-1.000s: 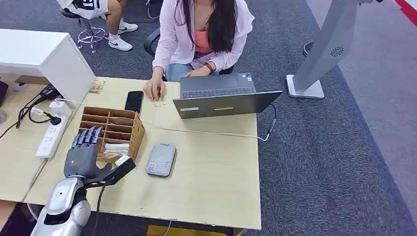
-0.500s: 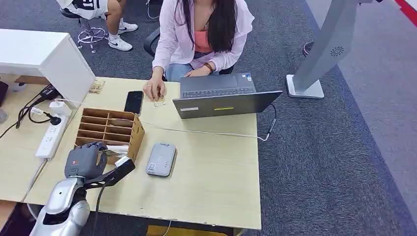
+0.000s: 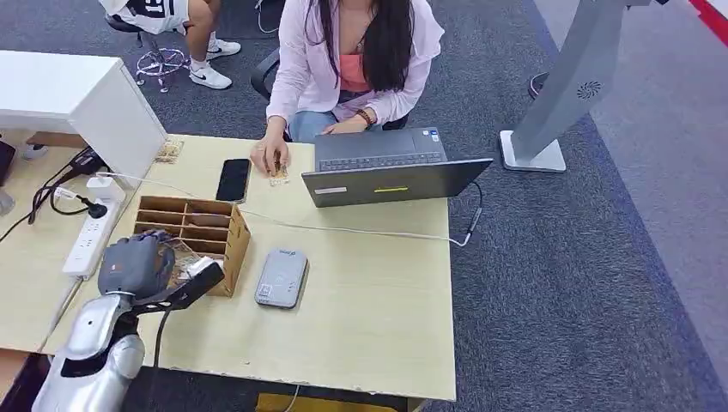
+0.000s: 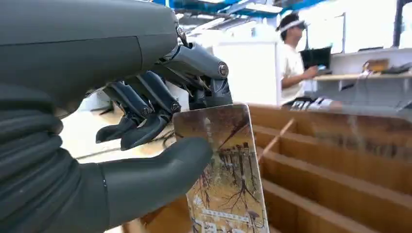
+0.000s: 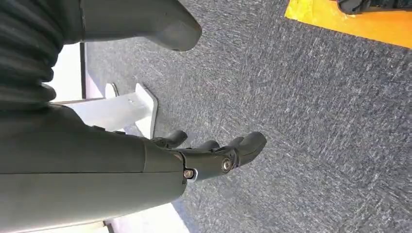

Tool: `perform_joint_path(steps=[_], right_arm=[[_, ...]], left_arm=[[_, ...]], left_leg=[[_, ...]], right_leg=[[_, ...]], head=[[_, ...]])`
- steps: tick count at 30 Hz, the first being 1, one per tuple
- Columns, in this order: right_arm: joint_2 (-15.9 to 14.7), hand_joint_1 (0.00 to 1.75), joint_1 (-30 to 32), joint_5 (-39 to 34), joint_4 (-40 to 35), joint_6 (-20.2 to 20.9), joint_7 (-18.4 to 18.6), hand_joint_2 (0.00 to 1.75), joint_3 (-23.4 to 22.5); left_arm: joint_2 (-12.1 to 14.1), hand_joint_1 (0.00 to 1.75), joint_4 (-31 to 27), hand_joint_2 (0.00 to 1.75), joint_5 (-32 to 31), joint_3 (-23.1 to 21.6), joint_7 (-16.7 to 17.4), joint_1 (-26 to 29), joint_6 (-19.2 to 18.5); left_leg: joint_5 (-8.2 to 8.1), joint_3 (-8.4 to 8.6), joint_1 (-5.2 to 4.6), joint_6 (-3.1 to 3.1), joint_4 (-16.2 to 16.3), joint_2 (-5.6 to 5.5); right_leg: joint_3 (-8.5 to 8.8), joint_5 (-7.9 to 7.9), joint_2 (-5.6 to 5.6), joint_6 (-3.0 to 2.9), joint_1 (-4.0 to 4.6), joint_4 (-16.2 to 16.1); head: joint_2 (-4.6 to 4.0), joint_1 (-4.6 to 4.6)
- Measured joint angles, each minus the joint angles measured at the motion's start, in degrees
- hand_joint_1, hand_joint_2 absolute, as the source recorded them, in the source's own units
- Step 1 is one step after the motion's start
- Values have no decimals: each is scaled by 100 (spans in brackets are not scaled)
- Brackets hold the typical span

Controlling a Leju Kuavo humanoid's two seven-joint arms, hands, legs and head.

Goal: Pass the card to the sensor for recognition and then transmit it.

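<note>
Lower left, the left hand (image 3: 133, 264) pinched a brown picture-printed card (image 4: 223, 170) beside the wooden slotted box (image 3: 202, 225); the right hand (image 5: 214, 155) hung loosely spread.

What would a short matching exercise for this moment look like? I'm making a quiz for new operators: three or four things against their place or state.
Things:
1. card
2. card reader
3. phone
4. right hand

Places or states:
A. flat on the table beside the wooden organizer
B. hanging over grey carpet, holding nothing
C. pinched in the left hand
D. dark, lying near the person's hand

Pairs: 1-C, 2-A, 3-D, 4-B
</note>
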Motion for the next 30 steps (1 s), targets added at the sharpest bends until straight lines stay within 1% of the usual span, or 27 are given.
perform_joint_path(steps=[7,11,14,16,18,21,24,26,30], right_arm=[[-4,0,-9,24,0,-2,-22,175,-13],[-4,0,-9,39,0,-2,-24,175,-22],[-4,0,-13,54,0,0,-41,175,-31],[-7,0,-16,87,0,20,-70,175,-35],[-9,0,-26,136,0,39,-96,175,-35],[-15,0,-40,229,0,111,-129,175,-35],[-17,0,-52,280,0,122,-129,175,-35],[-17,0,-59,284,0,125,-120,175,-35],[-17,0,-66,295,0,122,-44,175,-35]], left_arm=[[129,175,0,175,24,0,-98,-633,-118],[146,175,0,175,42,0,-105,-757,-133],[146,175,0,175,114,-11,-151,-954,-312],[144,175,0,175,177,-105,-151,-1312,-508],[131,175,33,175,188,-192,-57,-1775,-623],[74,175,397,175,20,-371,120,-2623,-619],[-46,175,1035,175,-92,-490,177,-3332,-619],[-134,175,1365,175,-124,-531,221,-3586,-597],[-284,175,1876,175,-140,-595,227,-3827,-527]], left_leg=[[1,0,0,1,0,-1],[1,0,0,1,1,2],[2,-3,0,1,4,-2],[6,-9,0,2,6,-7],[9,-10,1,-1,7,-7],[12,-11,0,2,7,-5],[14,-10,-1,4,7,-2],[14,-9,-1,4,7,-1],[13,-10,-2,4,7,-1]], right_leg=[[1,1,-1,0,-2,0],[0,1,4,0,-3,0],[-6,1,-2,0,0,0],[-7,3,-7,0,1,0],[-9,10,-6,1,2,0],[-9,16,-4,4,0,0],[-9,17,-1,5,-3,0],[-9,18,1,5,-3,0],[-9,17,4,5,-2,0]], head=[[0,-2],[0,0],[0,-2],[0,-2],[0,0],[0,-2],[0,-2],[0,-2],[0,-2]])
